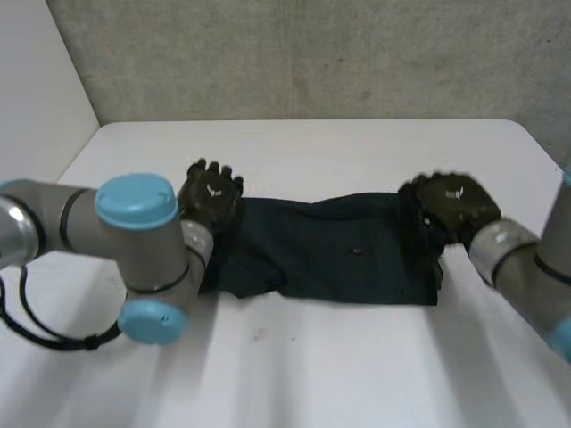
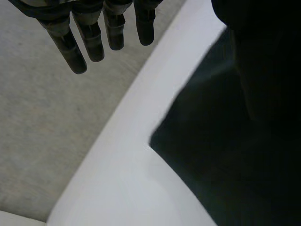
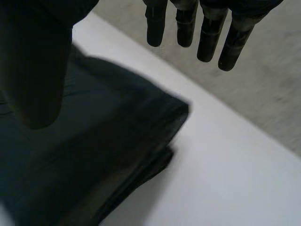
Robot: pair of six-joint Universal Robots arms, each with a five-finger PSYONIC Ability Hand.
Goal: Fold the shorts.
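Beneath left hand point(image 1: 211, 192), fingers point(image 2: 89, 40) straight, released, you see one end of dark shorts point(image 1: 339, 250). Right hand point(image 1: 455, 207) likewise slack, fingers point(image 3: 207, 35) straight, gripping nothing, over opposite end. Shorts lie spread between both hands on white table point(image 1: 357, 366); fingertips reach past cloth edge.

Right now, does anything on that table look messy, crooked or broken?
Nothing spilled or broken. The dark shorts lie rumpled on the white table; by the open right hand their layers don't line up, a lower edge poking out. The left hand is open too.
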